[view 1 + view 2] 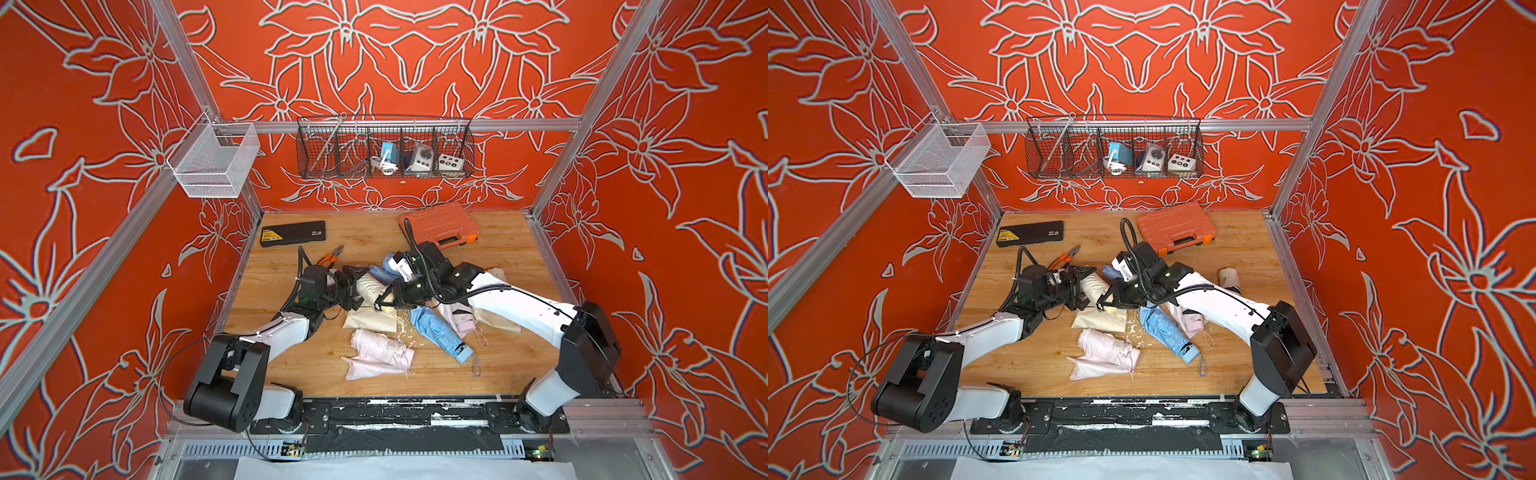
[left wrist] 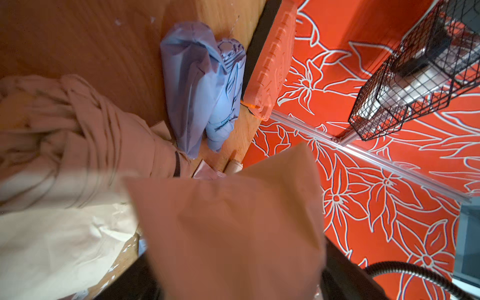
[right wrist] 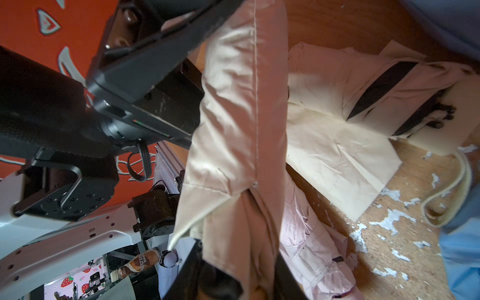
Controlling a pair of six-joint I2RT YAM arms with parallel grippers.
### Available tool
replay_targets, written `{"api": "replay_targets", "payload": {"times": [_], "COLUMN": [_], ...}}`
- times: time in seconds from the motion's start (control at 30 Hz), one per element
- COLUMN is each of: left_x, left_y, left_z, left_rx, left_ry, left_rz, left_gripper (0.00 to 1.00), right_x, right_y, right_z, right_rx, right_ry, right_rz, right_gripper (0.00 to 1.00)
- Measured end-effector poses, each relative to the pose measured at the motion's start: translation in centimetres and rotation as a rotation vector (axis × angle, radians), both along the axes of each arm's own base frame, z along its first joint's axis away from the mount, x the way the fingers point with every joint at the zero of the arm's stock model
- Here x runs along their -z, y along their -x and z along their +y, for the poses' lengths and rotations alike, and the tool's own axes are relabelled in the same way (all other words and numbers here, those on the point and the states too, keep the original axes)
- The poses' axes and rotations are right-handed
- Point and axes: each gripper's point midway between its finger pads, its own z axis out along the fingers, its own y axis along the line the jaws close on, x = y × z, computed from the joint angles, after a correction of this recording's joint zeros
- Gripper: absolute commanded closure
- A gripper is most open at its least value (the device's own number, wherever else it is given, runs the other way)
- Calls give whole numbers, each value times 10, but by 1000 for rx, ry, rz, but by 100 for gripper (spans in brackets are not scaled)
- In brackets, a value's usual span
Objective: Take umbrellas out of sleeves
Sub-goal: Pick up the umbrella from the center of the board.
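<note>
Cream fabric, thin and smooth, hangs between my two grippers: the sleeve [image 3: 233, 104], with the umbrella [image 3: 246, 233] showing under its hem. This pair is in front of the orange case [image 1: 440, 224], nearer to my base and a little to my left of it, and I think it is lifted off the table [image 1: 498, 365]. My right gripper [image 3: 233, 283] is pressed together on the pleated end of the umbrella. My left gripper [image 1: 1079, 289] has its jaws spread, with the closed end of the sleeve between them. I see no pressing on it.

I judge the sleeve to be very light, limp and slippery. A pinch must therefore take a fold of cloth at the closed end, not the round body. The umbrella is soft outside, but I expect a stiff core. The end that sticks out is the good place to hold, pulling along its length.

The right wrist view shows the hem, the seam and the place where the pleats appear. In both top views my arms cover this. The left wrist view shows a blue umbrella [image 2: 226, 104] and a blue sleeve [image 2: 187, 78] just beside the case. The top views show these only partly. The top views and the right wrist view show both grippers together.
</note>
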Motion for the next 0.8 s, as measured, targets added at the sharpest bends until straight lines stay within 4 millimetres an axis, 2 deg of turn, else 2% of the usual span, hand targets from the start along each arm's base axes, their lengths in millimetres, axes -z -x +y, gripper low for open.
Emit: {"api": "replay_targets", "payload": {"times": [0.07, 0.13, 0.27, 0.4, 0.5, 0.6, 0.8], "left_x": [0, -8, -36, -66, -79, -80, -82], "left_y": [2, -1, -8, -11, -5, 7, 21], "left_z": [0, 0, 5, 5, -1, -7, -12], "left_rx": [47, 106, 229, 336, 423, 498, 577], "left_ry": [-34, -62, -144, -230, -246, -234, -204], "left_rz": [-15, -60, -203, -344, -430, -465, -508], "left_gripper": [6, 5, 4, 4, 5, 5, 13], "right_x": [-8, -18, -41, -53, -56, -54, -58], "right_y": [-5, -10, -16, -14, 2, 16, 25], "right_z": [-13, -27, -56, -78, -81, -80, -79], "right_rx": [19, 37, 50, 39, -6, -47, -92], "right_ry": [-26, -57, -127, -166, -223, -268, -296], "right_rz": [3, 6, 10, 21, 59, 116, 137], "right_gripper": [81, 81, 81, 84, 84, 84, 84]}}
